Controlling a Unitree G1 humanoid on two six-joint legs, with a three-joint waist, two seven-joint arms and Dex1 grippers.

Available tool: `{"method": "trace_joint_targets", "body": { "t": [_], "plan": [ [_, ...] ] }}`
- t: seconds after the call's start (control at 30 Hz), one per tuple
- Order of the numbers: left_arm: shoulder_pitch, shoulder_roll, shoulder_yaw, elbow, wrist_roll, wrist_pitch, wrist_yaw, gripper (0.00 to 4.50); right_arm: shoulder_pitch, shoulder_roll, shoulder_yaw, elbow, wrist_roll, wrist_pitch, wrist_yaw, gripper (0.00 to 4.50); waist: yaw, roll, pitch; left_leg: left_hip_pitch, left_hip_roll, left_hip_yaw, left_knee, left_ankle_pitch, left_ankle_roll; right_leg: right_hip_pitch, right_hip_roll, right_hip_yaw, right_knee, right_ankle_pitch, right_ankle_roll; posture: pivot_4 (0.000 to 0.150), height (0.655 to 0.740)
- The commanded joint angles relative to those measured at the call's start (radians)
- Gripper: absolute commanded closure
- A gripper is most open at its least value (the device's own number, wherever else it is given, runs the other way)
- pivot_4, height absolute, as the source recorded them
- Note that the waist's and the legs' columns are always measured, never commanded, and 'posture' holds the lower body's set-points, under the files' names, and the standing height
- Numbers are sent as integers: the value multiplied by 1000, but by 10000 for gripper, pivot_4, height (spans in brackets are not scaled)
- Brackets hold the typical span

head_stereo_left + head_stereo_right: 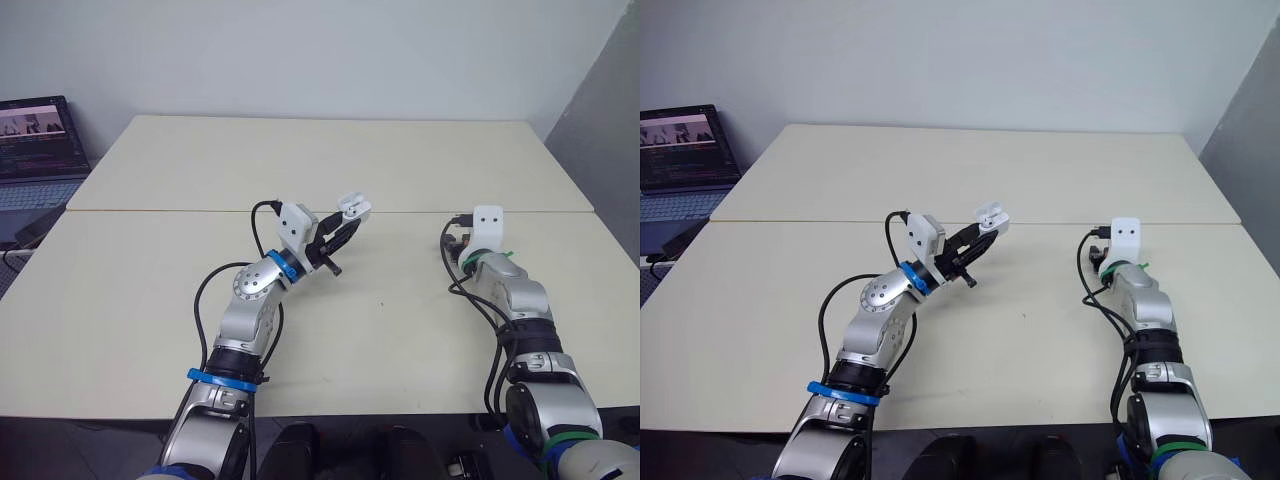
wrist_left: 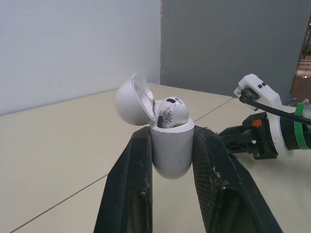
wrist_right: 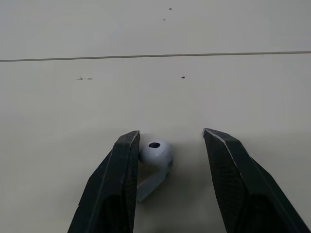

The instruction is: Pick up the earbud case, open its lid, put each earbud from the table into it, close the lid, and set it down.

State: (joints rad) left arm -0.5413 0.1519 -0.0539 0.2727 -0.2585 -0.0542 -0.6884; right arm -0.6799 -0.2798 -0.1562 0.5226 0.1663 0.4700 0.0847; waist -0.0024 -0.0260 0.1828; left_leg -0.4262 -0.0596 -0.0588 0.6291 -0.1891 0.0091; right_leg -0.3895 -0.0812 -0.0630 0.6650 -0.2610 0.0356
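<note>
The right end effector sits low on the table, fingers spread either side of the loose earbud, which touches one finger. That placement looks ready for a pinch. Slightly farther out, the left end effector pinches the earbud case clear of the table. Its lid is tipped open and one earbud is already seated, probably so the second can drop in. A laptop stands far back, left.

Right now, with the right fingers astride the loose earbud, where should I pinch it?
Pinch the earbud by its round head, at a low slant, as the right gripper points. It lies flat on the table, thin stem trailing wristward. It sits beside one finger, so probably centre first.
</note>
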Motion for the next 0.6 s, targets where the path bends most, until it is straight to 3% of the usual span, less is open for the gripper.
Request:
{"method": "trace_joint_targets", "body": {
  "t": [0.03, 0.17, 0.23, 0.33, 0.37, 0.6],
  "plan": [
    [-6, 1, 5, -53, -4, -11, 3, 37466, 3, 9, -6, -13, -9, 4, -16, 23768, 0, 0, 0, 0, 0, 0, 0, 0, 0, 0, 0, 0, 0, 0, 0, 1500, 7400],
    [-8, 2, 5, -52, -3, -12, 6, 37466, 1, 14, -12, 11, -13, -4, -25, 25395, 0, 0, 0, 1, 0, 0, 0, 0, 0, 0, 0, 0, 0, 0, 0, 1500, 7400],
    [-6, 2, 5, -56, -2, -12, 8, 37466, 5, 14, -17, 20, -15, -6, -30, 29071, 0, 0, 0, 1, 0, 0, 0, 0, 0, 0, 0, 1, 0, 0, 0, 1500, 7400],
    [-2, 2, 5, -61, -1, -12, 11, 37466, 11, 5, -10, 30, -24, -18, -20, 39429, 2, 0, 0, 1, 0, 0, 0, 0, 0, 1, 0, 0, 0, 0, 0, 1500, 7400],
    [0, 2, 4, -63, -1, -12, 12, 37466, 12, 2, -9, 36, -25, -24, -16, 40899, 2, 0, 0, 1, 0, 0, 0, 0, 0, 1, 0, 0, 0, 0, 0, 1500, 7400],
    [23, 5, 1, -89, -2, -6, 12, 37466, 47, -15, 1, -12, -23, -13, 20, 40869, 3, 1, 0, 1, 0, 0, 0, 0, 0, 1, 0, 0, 0, 0, 0, 1500, 7400]
  ]
}}
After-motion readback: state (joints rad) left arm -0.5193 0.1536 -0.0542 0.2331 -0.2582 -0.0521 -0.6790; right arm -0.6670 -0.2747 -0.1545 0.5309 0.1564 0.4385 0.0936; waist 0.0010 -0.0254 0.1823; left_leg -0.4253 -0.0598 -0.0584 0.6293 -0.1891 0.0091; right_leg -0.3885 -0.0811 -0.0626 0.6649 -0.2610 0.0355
